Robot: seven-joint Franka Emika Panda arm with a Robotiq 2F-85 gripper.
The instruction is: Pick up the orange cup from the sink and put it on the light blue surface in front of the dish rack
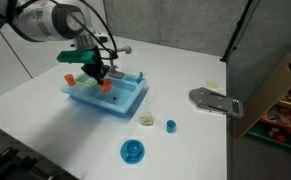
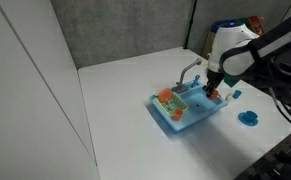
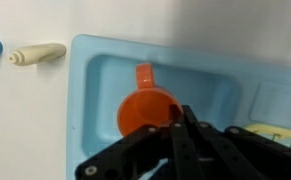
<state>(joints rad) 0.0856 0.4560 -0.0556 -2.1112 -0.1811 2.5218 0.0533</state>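
The orange cup (image 3: 143, 108) has a handle and is held up above the basin of the light blue sink (image 3: 95, 85). My gripper (image 3: 178, 112) is above the basin, and its fingers are closed together on the cup's rim. In both exterior views the gripper (image 1: 102, 78) (image 2: 213, 88) hangs over the sink (image 1: 130, 103) (image 2: 190, 120) with the cup (image 1: 106, 86) (image 2: 214, 93) at its tips. The dish rack (image 1: 73, 78) (image 2: 167, 98), with green and orange pieces, sits at one end of the unit. The light blue surface (image 1: 83, 96) runs in front of the rack. The cup is lifted off the basin floor.
A grey faucet (image 2: 190, 72) stands at the sink's edge. On the white table lie a round blue dish (image 1: 132, 151) (image 2: 249, 117), two small toy pieces (image 1: 147, 120) (image 1: 171, 125) and a grey flat object (image 1: 215, 101). A cream piece (image 3: 37, 54) lies beside the sink.
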